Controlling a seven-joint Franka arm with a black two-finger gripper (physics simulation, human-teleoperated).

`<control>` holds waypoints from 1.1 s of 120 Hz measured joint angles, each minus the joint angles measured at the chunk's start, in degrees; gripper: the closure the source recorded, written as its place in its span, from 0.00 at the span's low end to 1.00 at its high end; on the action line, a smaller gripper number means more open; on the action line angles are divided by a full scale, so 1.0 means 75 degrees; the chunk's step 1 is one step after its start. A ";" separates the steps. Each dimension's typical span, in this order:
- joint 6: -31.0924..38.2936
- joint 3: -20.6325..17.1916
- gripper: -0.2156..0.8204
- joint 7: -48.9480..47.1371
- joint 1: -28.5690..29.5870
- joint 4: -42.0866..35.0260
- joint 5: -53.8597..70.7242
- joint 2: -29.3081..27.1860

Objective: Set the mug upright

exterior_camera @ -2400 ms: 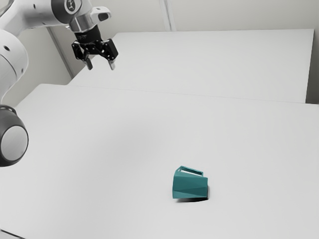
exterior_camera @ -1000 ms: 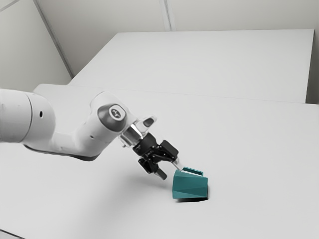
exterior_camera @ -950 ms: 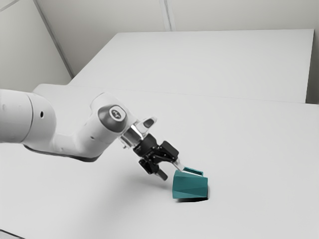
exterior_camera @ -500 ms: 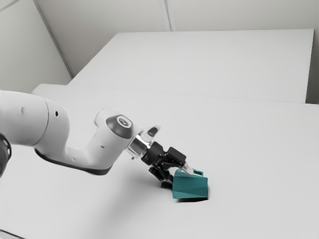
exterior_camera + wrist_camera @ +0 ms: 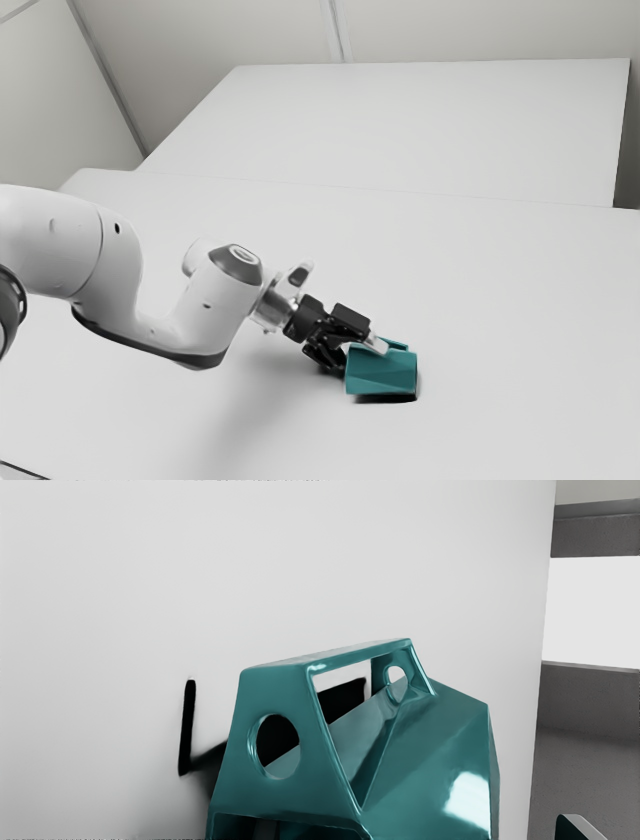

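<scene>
The end effector [image 5: 360, 357] stands with its 2 fingers apart, reaching down on a slant to the mug [image 5: 382, 370], which lies on its side on the desk [image 5: 500, 300] just ahead of it. That slant seems meant to bring the fingers in low at the mouth [image 5: 285, 827], which opens back toward the hand. A pale fingertip [image 5: 376, 344] sits at the mug's wall near the handle [image 5: 398, 345]; the other finger reaches in on the mouth side. Such a straddle would suit taking the wall between them and turning the mug base-down. I can't tell whether either finger presses on it, nor whether the mug's whole weight rests on the desk.

Close up, the wrist view gives detail that the exterior view hides: a dark strip inside the mouth, probably the inner finger, and the outer fingertip well off the wall, with bare desk between. It also looks through the handle's long opening and its 2 round holes. The exterior view adds what the wrist view can't give: the arm [image 5: 160, 290] behind the end effector, its downward lean, and dark shadow under the mug. If the fingers closed off-centre, the mug could roll away from them.
</scene>
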 joint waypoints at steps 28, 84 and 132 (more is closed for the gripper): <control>-0.0056 0.0000 0.32 0.0485 0.0010 -0.0042 -0.0184 -0.0029; -0.0324 0.0000 0.72 0.1179 0.0010 -0.0043 -0.0470 -0.0185; -0.0453 0.0000 0.94 0.1496 -0.0025 -0.0027 -0.0560 -0.0884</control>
